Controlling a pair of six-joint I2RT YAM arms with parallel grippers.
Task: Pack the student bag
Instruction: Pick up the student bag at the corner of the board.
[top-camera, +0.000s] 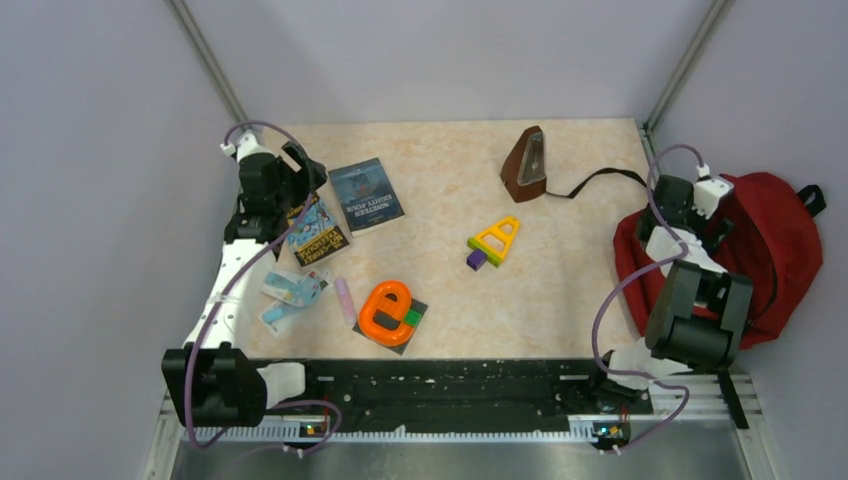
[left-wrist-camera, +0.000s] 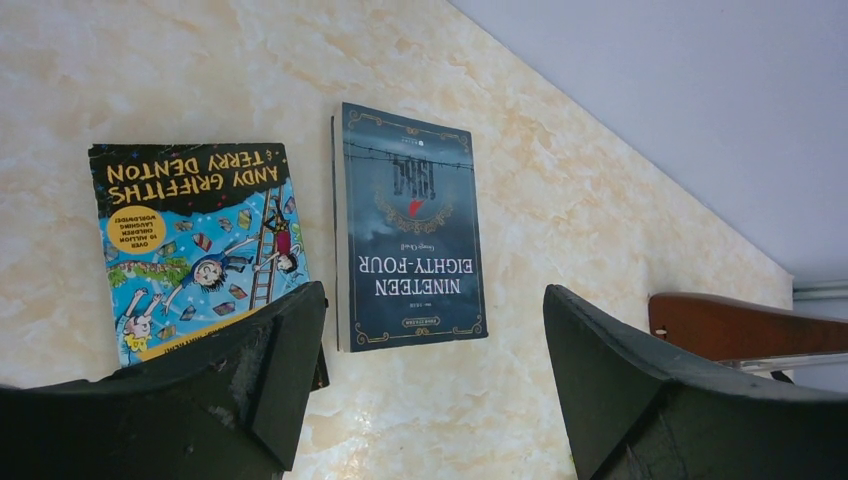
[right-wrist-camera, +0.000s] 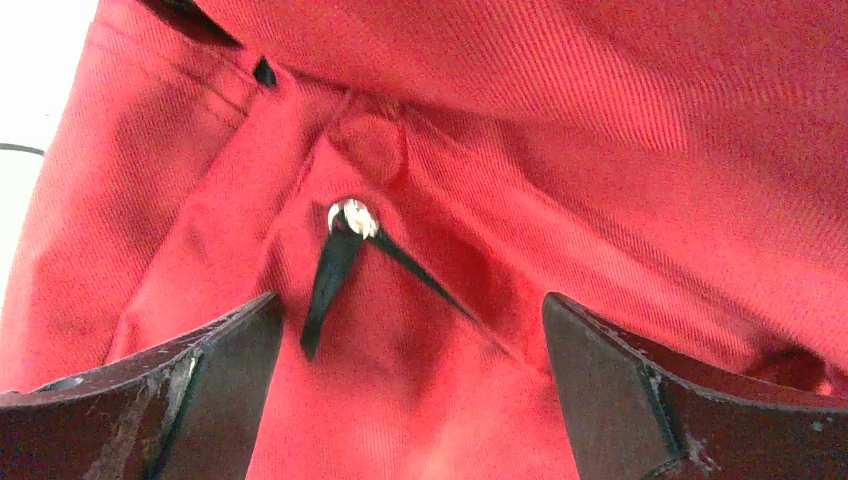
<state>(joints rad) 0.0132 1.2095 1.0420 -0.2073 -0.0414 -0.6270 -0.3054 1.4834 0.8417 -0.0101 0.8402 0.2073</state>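
The bag (top-camera: 778, 225) slumps at the worktop's (top-camera: 440, 170) right edge, one black strap trailing left toward the metronome (top-camera: 526, 165). The right claw (right-wrist-camera: 410, 300) hangs directly over it, jaws wide and holding nothing. Its wrist view shows a black zip pull (right-wrist-camera: 333, 272) on red cloth, lying just short of the gap and closer to the left jaw, its length running toward the camera. No mouth shows in the bag and nothing can be seen inside, so the next job is probably that pull, and the right arm is much the nearer.

Near the far-left corner the left claw (left-wrist-camera: 434, 290), also wide open and holding nothing, hovers over two books lying side by side: a dark novel (left-wrist-camera: 410, 225) and a cartoon paperback (left-wrist-camera: 195, 235). The novel lies between its jaws, spine running away from the camera.
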